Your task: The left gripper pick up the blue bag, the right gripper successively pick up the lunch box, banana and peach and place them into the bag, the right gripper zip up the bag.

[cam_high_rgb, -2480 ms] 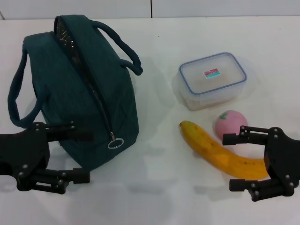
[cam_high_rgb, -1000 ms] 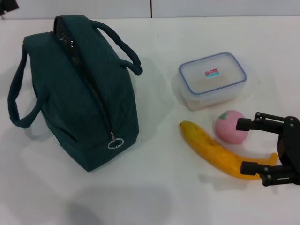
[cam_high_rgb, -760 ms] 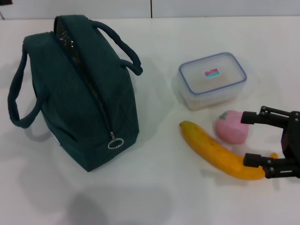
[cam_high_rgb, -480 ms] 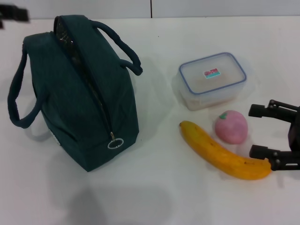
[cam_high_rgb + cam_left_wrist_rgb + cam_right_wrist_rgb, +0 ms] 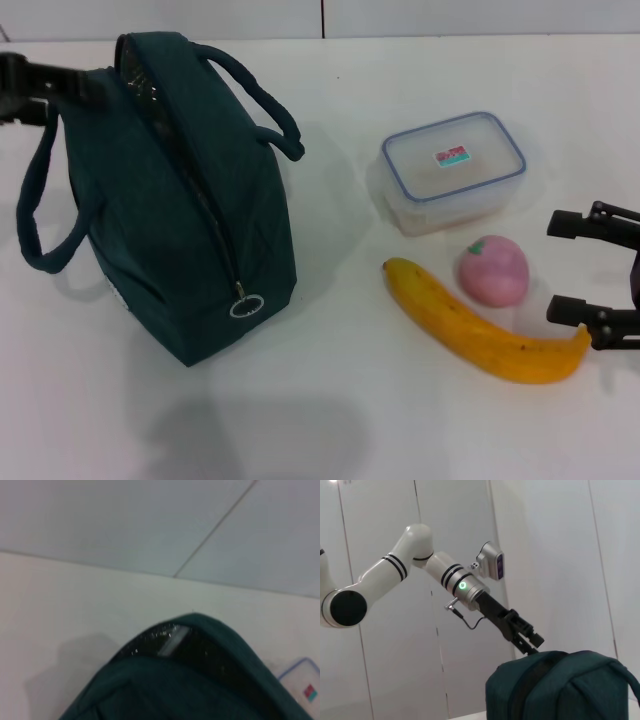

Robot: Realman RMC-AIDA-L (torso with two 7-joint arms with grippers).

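Observation:
The blue bag (image 5: 170,200) stands at the left of the white table, its zipper open along the top and foil lining showing; it also appears in the left wrist view (image 5: 200,680) and the right wrist view (image 5: 560,685). My left gripper (image 5: 62,92) is open at the bag's far top end, just above the fabric (image 5: 532,642). The lunch box (image 5: 453,170) sits at the right with its lid on. In front of it lie the peach (image 5: 493,270) and the banana (image 5: 480,325). My right gripper (image 5: 562,267) is open at the right edge, beside the peach, holding nothing.
The bag's two loop handles (image 5: 35,215) hang out to either side. A ring pull (image 5: 245,305) hangs at the zipper's near end. The table's far edge meets a grey wall (image 5: 320,15). A corner of the lunch box (image 5: 305,685) shows in the left wrist view.
The left gripper has come in from the upper left to the bag's far top end. The right gripper has drawn back to the right, away from the banana and peach.

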